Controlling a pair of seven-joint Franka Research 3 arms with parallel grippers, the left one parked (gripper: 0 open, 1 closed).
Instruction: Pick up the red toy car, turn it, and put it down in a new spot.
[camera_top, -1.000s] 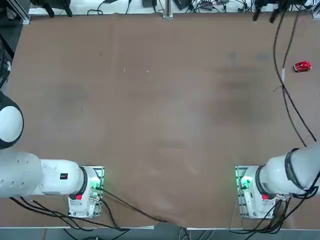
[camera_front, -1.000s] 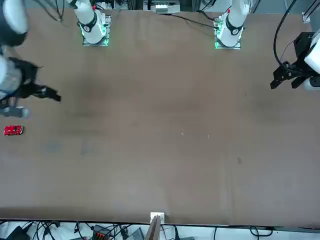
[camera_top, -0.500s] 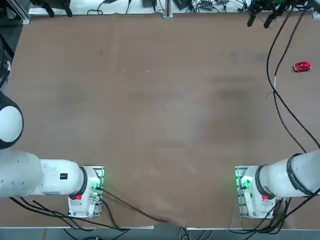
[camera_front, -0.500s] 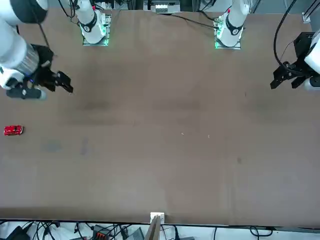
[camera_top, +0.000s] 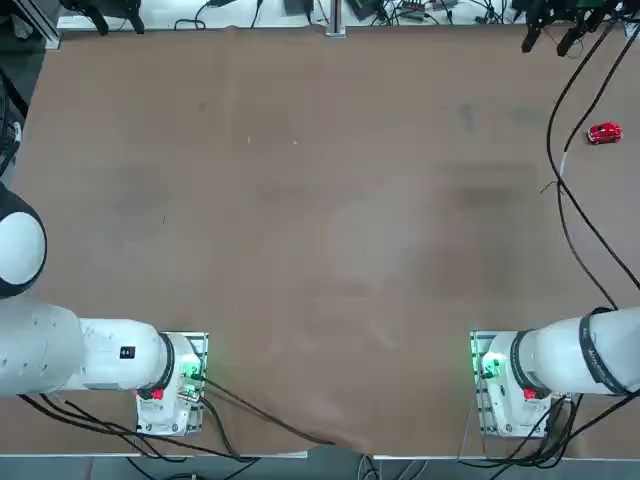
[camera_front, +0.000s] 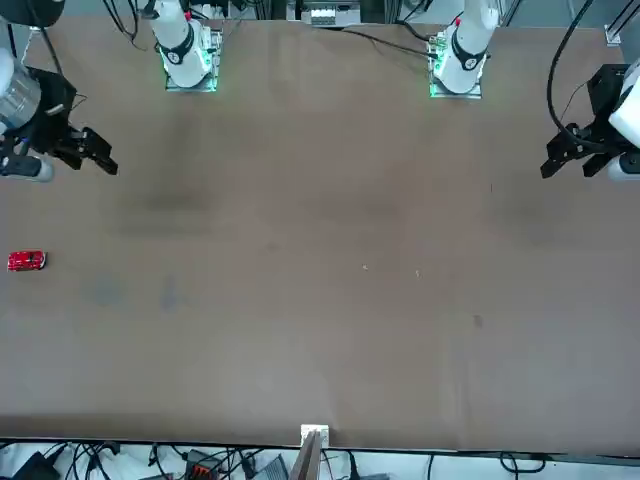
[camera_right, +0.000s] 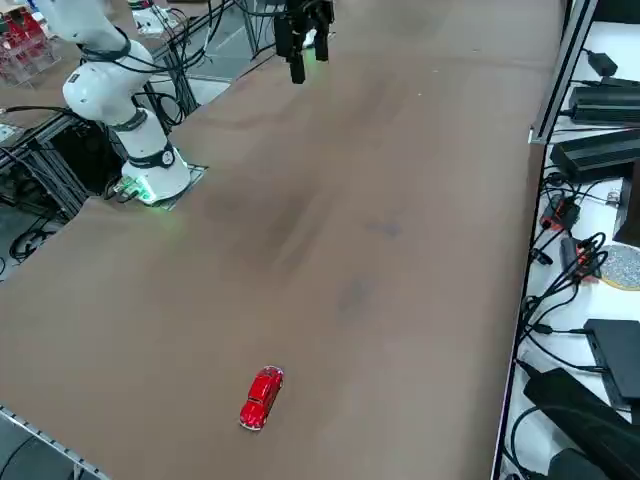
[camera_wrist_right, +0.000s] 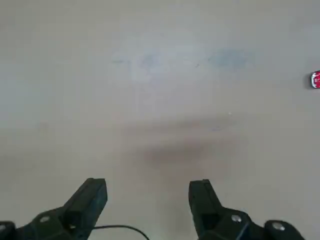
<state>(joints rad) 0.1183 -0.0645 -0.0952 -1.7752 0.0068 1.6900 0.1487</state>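
Note:
The red toy car (camera_top: 604, 133) sits on the brown table near its right edge, toward the far side; it also shows in the front view (camera_front: 26, 261), the right side view (camera_right: 262, 396) and at the rim of the wrist view (camera_wrist_right: 315, 80). My right gripper (camera_top: 548, 40) hangs high above the table, open, with nothing between its fingers (camera_wrist_right: 202, 197). In the front view the gripper (camera_front: 95, 155) is on the robot's side of the car and well apart from it. In the wrist view the gripper (camera_wrist_right: 147, 192) looks down on bare table.
The right arm's base (camera_top: 505, 380) stands at the near edge, with black cables (camera_top: 565, 190) running from the arm over the table's right part. Beyond the far edge lie cables and boxes (camera_right: 600, 150).
The right gripper swung a little toward the table's middle, then back toward the right edge. It stayed open. The car has not moved.

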